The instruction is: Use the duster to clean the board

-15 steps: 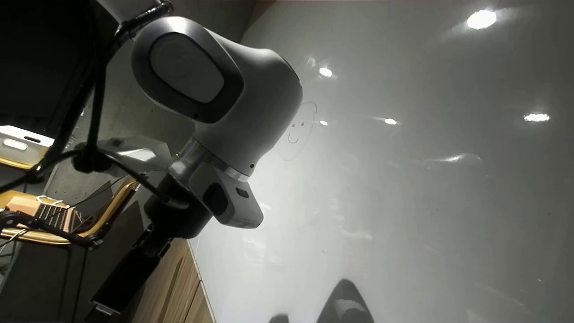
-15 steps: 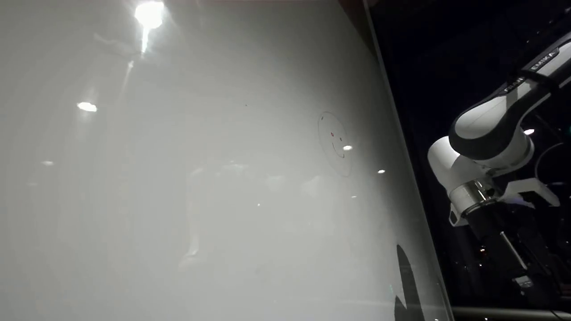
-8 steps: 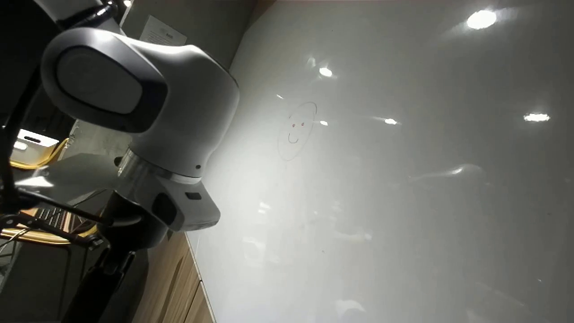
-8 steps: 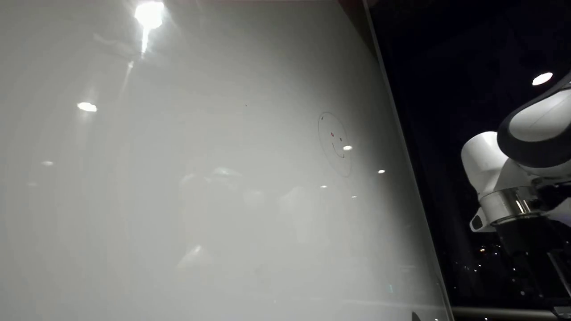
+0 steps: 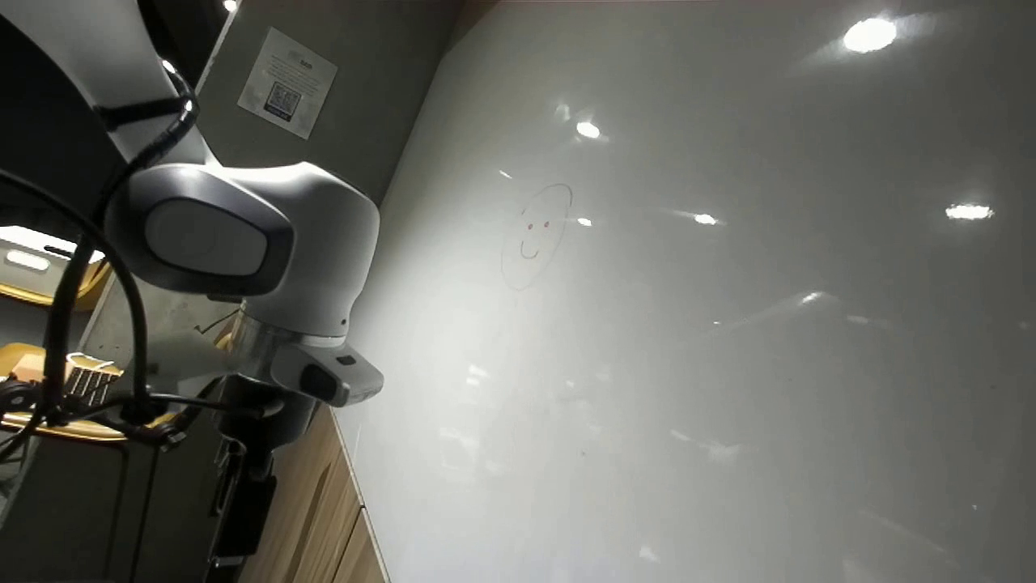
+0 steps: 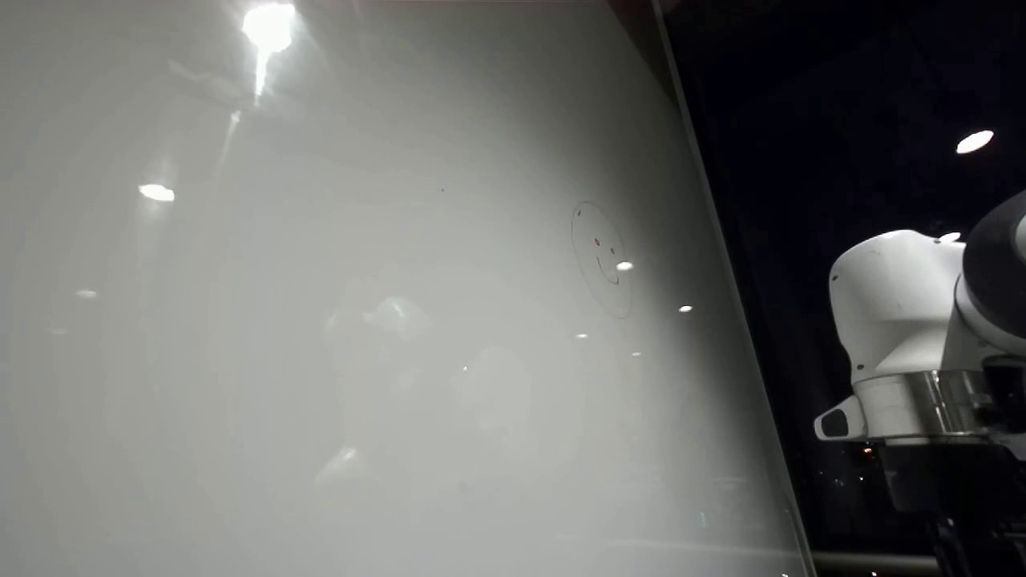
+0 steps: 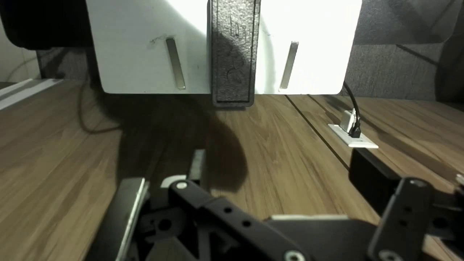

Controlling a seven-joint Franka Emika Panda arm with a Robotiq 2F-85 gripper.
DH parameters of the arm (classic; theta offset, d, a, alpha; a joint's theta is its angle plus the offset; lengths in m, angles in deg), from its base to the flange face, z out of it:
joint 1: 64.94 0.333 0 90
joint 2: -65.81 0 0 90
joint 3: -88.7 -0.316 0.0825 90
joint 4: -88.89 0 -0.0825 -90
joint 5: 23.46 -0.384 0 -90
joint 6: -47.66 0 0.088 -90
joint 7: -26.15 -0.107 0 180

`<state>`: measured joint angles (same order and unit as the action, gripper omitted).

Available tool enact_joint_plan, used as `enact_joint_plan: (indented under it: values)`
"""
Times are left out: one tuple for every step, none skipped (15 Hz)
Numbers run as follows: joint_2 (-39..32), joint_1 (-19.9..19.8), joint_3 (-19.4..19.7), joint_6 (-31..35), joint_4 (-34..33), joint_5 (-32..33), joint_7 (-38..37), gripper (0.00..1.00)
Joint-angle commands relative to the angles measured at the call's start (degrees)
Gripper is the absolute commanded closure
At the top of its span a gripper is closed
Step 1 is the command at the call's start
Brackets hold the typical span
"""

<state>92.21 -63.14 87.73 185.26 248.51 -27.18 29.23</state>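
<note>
The board is a large glossy white surface in both exterior views. It bears a thin drawn smiley face, also visible in an exterior view. My gripper is open, with nothing between its fingers. It points down, off the board, at the left of an exterior view. In the wrist view a dark grey oblong block, apparently the duster, stands out in front of a white panel. It lies beyond my fingertips, apart from them. Its upper end is cut off.
A brown wooden surface lies beyond the jaws, with a wall outlet and plug at right. A cable hangs along the arm. A laptop is on a yellow chair. A paper notice hangs on the grey wall.
The arm has swung away from the board, to the left in an exterior view and to the right in the other. Its shadow has left the board. The drawing is unchanged.
</note>
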Motion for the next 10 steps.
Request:
enact_joint_plan:
  values:
    - [-9.37, -0.40, -3.80, 7.88, 0.02, 3.57, -5.48, 0.00]
    - [-11.72, -1.24, -4.47, 9.76, 0.09, 5.44, -7.05, 0.00]
    - [-13.48, -2.02, -5.01, 10.75, 0.13, 7.61, -9.19, 0.00]
    - [-14.58, -2.54, -4.92, 10.36, 0.16, 9.24, -10.93, 0.00]
    - [-15.74, -2.86, -4.73, 10.61, 0.16, 10.87, -12.36, 0.00]
    - [-16.71, -2.92, -4.27, 10.51, 0.14, 11.82, -13.06, 0.00]
    - [-17.62, -3.12, -3.96, 10.56, 0.13, 12.66, -13.74, 0.00]
    - [-18.15, -3.37, -3.39, 10.12, 0.10, 12.81, -13.65, 0.00]
    - [-18.29, -3.44, -2.69, 9.17, 0.07, 11.91, -12.97, 0.00]
    - [-18.45, -3.36, -2.15, 8.53, 0.06, 10.61, -12.19, 0.00]
